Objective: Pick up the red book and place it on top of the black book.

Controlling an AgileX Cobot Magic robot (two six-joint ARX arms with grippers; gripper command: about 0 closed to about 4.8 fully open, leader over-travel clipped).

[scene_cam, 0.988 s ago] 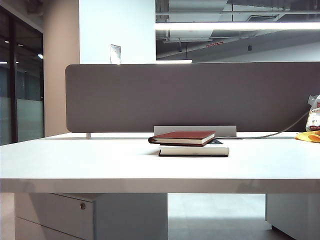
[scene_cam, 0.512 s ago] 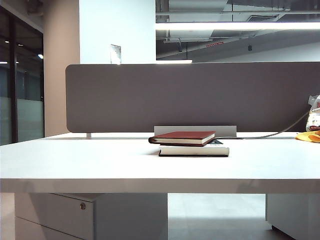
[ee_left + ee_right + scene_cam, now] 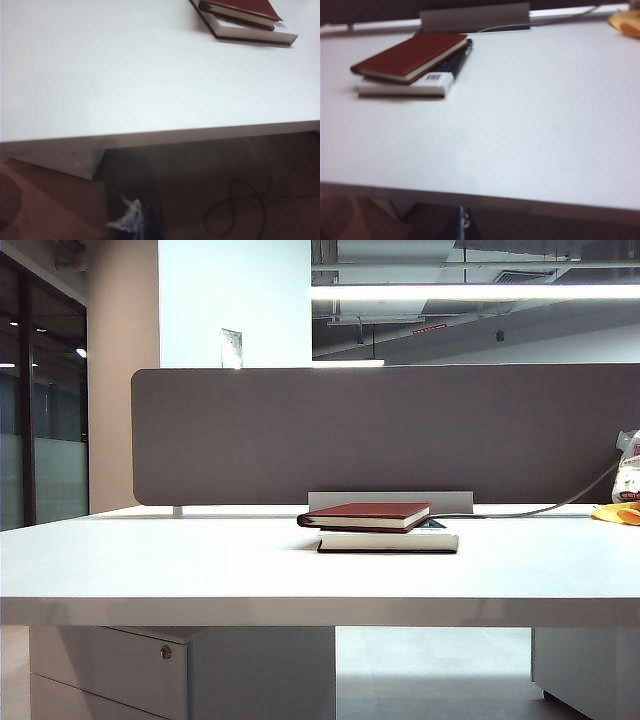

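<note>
Exterior view: the red book (image 3: 365, 513) lies atop the black book (image 3: 389, 540) on a white desk (image 3: 200, 560), twelve o'clock of centre, before a grey partition (image 3: 380, 430) (yellow cloth (image 3: 615, 512) at three o'clock).

Left wrist view: the left gripper (image 3: 131, 220) is above desk height, in front of the desk edge, closed and empty.

Right wrist view: the right gripper (image 3: 462, 220), closed and empty, is above desk height, in front of the desk edge.

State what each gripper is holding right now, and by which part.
Nothing is held. The thin maroon notebook lies on the thicker black-covered book on the white table. The right gripper, shut and empty, and the left gripper sit off the table's near edge.
</note>
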